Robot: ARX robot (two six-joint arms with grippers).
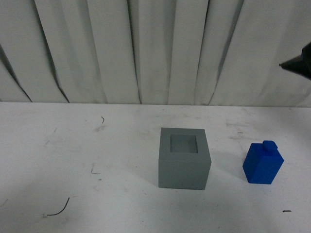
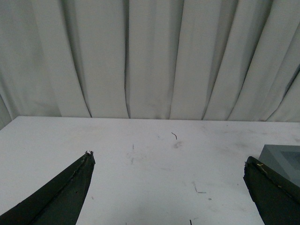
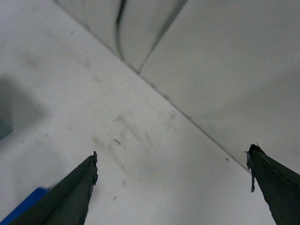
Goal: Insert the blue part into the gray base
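The gray base (image 1: pixel 184 158) stands on the white table, near the middle, its square recess facing up and empty. The blue part (image 1: pixel 262 162) stands upright to its right, apart from it, knob on top. A dark tip of my right gripper (image 1: pixel 299 62) shows at the right edge, high above the blue part. In the right wrist view the right gripper (image 3: pixel 171 161) is open and empty, with a sliver of the blue part (image 3: pixel 23 205) beside one finger. The left gripper (image 2: pixel 168 161) is open and empty; a corner of the gray base (image 2: pixel 283 157) shows behind one finger.
A white pleated curtain (image 1: pixel 155 48) hangs behind the table's far edge. The table (image 1: pixel 73 160) bears scuffs and small dark marks, one curved mark (image 1: pixel 59 209) at the front left.
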